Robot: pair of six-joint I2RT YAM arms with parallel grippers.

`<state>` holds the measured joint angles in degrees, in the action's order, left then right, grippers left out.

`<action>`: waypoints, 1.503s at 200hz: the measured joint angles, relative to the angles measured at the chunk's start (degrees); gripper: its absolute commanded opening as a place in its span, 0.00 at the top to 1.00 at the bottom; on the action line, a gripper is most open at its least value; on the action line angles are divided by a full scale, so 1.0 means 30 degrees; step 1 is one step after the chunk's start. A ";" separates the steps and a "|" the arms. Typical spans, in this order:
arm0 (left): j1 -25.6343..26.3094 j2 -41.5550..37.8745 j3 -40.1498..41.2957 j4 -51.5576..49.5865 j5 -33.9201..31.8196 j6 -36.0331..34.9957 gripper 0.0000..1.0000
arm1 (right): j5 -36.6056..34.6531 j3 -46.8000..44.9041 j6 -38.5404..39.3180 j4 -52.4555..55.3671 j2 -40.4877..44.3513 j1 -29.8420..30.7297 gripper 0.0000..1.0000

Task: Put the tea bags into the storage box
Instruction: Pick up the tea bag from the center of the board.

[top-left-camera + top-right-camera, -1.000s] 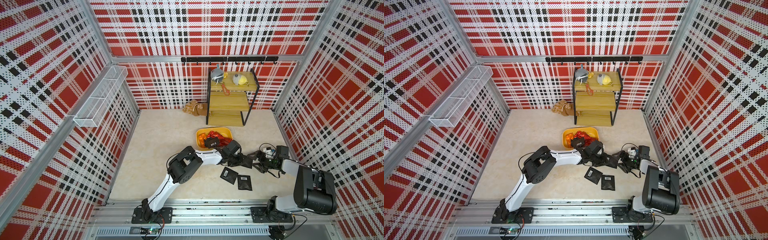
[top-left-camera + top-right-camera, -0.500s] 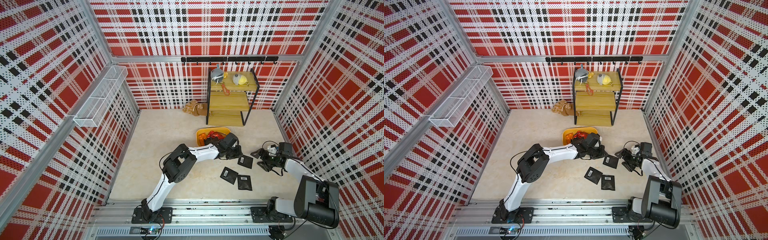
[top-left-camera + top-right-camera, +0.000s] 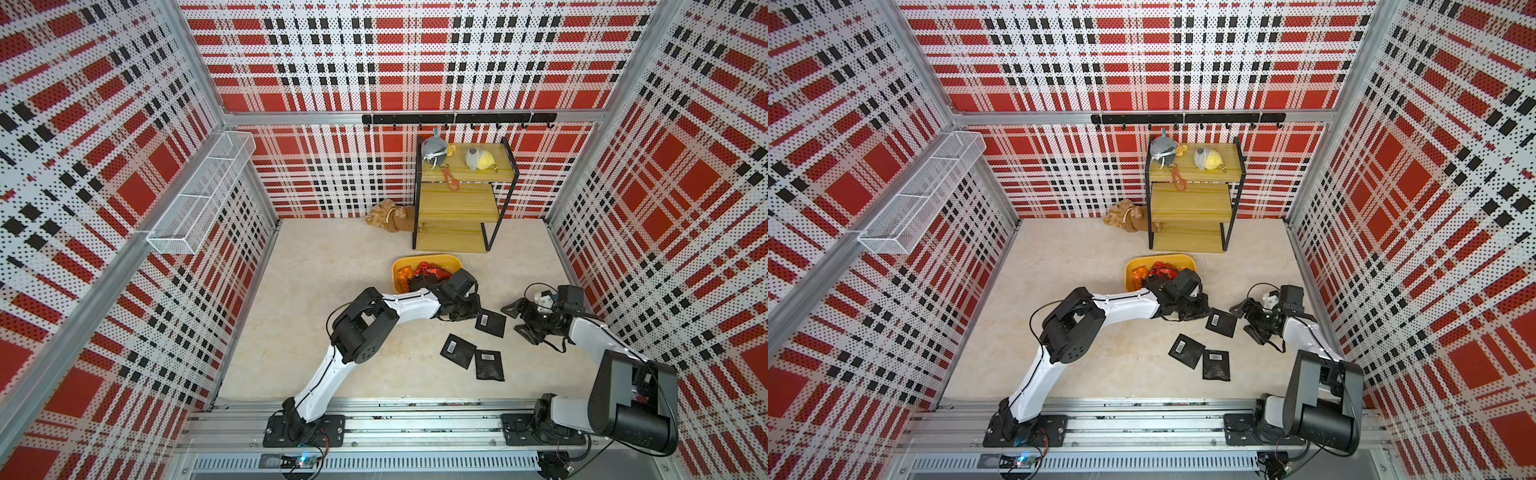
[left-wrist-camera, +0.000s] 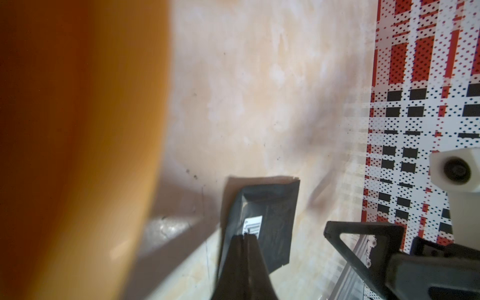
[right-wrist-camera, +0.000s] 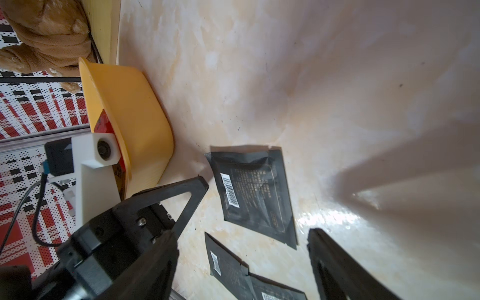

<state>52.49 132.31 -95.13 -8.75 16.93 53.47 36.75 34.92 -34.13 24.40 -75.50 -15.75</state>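
Observation:
The storage box (image 3: 428,257) (image 3: 1160,257) is a shallow yellow tub holding red foil tea bags (image 3: 428,270) and an orange one (image 3: 403,274). Three black sachets with barcode labels lie flat on the floor in both top views (image 3: 490,322) (image 3: 458,351) (image 3: 489,365). My left gripper (image 3: 473,313) (image 4: 246,235) is shut, low between the box's near right corner and the nearest sachet (image 4: 262,223) (image 5: 249,192). Its tips sit at that sachet's edge and I see nothing held. My right gripper (image 3: 519,321) (image 5: 240,233) stands open just right of the same sachet, facing it.
A wooden tiered shelf (image 3: 457,199) with grey and yellow plush toys stands behind the box. A brown plush (image 3: 390,216) lies beside it. A white wire basket (image 3: 203,199) hangs on the left wall. The right wall is close behind the right arm.
The shut left gripper stayed low and has shifted a little from over the nearest sachet to beside it. The right arm shifted slightly. The three floor sachets stayed put.

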 measured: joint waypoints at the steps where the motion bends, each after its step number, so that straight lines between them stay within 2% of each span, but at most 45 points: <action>1: 0.0000 0.0007 -0.0007 0.0000 -0.0007 0.0000 1.00 | 0.0000 0.0000 -0.0007 0.0000 0.0000 0.0000 0.16; 77: 0.0015 0.0758 -0.0729 -0.0197 -0.0036 -0.0262 1.00 | 0.0000 0.0000 0.0000 -0.0007 -0.0015 0.0000 0.16; 163: 0.0561 0.2390 -0.4619 -0.3730 -0.1297 -0.1056 1.00 | -0.0058 -0.0189 -0.0007 -0.0007 -0.0124 0.0036 0.16; 217: 0.0750 0.2433 -0.4954 -0.4590 -0.1494 -0.1341 1.00 | 0.0073 -0.0568 -0.0007 -0.0255 -0.1180 0.0226 0.17; 248: 0.0750 0.2433 -0.4962 -0.4612 -0.1494 -0.1362 1.00 | 0.0641 -0.0758 -0.0073 -0.1035 -0.1479 0.0576 0.23; 300: 0.0750 0.2433 -0.4969 -0.4619 -0.1486 -0.1428 1.00 | 0.1137 -0.1290 -0.0335 -0.2171 -0.1916 0.0627 0.45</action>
<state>54.74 139.61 -110.04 -22.61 12.47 49.19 40.16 31.05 -35.14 17.89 -81.25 -13.87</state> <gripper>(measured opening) 0.062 0.588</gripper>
